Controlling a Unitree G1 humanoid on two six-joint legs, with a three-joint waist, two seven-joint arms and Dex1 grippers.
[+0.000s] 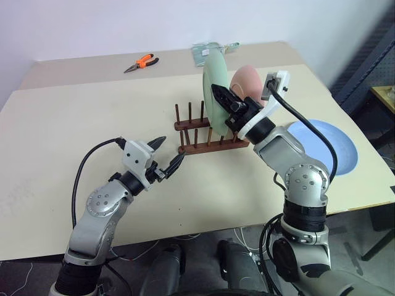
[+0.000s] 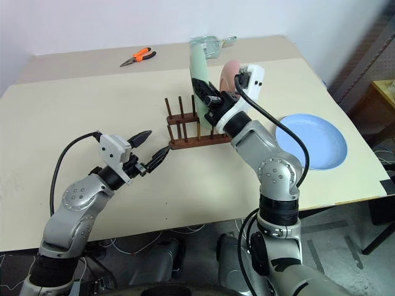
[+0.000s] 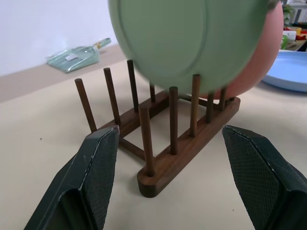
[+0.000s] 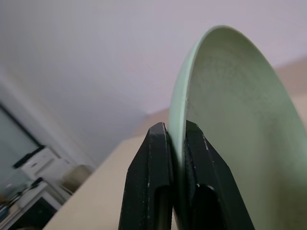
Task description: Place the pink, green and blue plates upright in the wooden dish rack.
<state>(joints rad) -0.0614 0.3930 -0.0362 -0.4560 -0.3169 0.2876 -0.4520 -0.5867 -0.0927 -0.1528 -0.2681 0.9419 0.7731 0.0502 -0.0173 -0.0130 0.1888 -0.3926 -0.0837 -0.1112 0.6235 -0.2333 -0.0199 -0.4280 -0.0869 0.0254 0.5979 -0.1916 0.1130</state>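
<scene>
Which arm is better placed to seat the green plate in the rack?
Right. The right gripper is shut on the green plate's rim and holds it on edge over the wooden dish rack, beside the pink plate. The left gripper is open and empty, short of the rack's near end.

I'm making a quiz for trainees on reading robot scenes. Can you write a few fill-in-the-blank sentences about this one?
1. The right claw is shut on the rim of the ____ plate.
2. The blue plate lies flat on the ____.
3. The left claw, empty, has its fingers ____.
4. Behind the green plate, the ____ plate stands in the wooden dish rack.

Missing words: green; table; open; pink
</scene>
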